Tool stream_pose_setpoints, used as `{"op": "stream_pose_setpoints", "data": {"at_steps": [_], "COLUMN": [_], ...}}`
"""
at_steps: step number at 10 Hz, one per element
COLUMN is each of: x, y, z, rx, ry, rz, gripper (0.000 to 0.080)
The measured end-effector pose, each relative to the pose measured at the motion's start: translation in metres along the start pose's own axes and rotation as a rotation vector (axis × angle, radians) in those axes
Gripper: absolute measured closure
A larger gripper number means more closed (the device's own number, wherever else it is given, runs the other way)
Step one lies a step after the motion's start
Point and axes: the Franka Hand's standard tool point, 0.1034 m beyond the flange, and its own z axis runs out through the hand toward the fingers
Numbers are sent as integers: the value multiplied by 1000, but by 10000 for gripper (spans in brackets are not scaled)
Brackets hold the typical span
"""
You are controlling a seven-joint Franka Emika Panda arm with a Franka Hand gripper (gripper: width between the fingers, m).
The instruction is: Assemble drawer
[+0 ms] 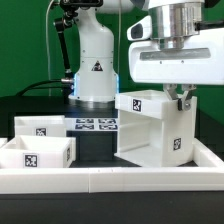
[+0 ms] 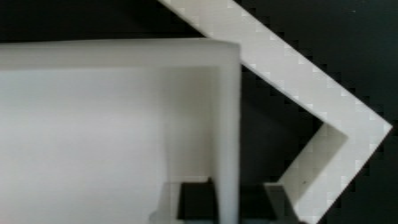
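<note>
**Clerk:** Entry one, markings. Is any writing legible?

**Cataloguer:** None. The shell (image 1: 150,130) bears two square black-and-white tags, one high on its left part and one on the face toward the camera. The trays carry like tags: rear tray (image 1: 40,124) one, front tray (image 1: 35,155) two. The marker board (image 1: 96,125) shows several more. The robot base (image 1: 95,65) has a black triangular sign, its symbol too small to read.

**Clerk:** Entry two, location of parts.

**Cataloguer:** The shell stands upright on the black worktop (image 1: 95,147), toward the exterior view's right. Both trays sit at the exterior view's left, well apart from the shell. The front tray is just behind the border rail (image 1: 110,180), and the rear tray is behind the front one. The marker board lies flat between the rear tray and the shell.

**Clerk:** Entry three, differences between views.

**Cataloguer:** The exterior view gives the whole layout, with tags, base and trays. The wrist view shows no tags and no trays. It is a close look down one thin side wall (image 2: 228,120) of the shell, seen edge-on, with a bent run of the rail beyond it.

**Clerk:** Entry four, pose.

**Cataloguer:** The arm (image 1: 170,45) hangs vertical above the shell's upper edge on the exterior view's right, pointing straight down. The fingers (image 2: 196,205) are nearly shut, one on either side of that wall. They press on it.
</note>
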Motion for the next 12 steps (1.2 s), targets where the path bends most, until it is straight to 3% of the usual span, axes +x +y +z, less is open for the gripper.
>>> {"op": "stream_pose_setpoints", "data": {"at_steps": [2, 3, 7, 8, 10, 12], "x": [9, 13, 27, 29, 38, 41], "y": [-7, -11, -36, -40, -52, -52], "z": [-1, 0, 3, 3, 4, 4], "rx": [19, -2, 28, 17, 28, 14], "ry": [-19, -36, -58, -67, -67, -82], "rz": [142, 176, 392, 395, 408, 414], "gripper": [762, 762, 762, 762, 762, 762]}}
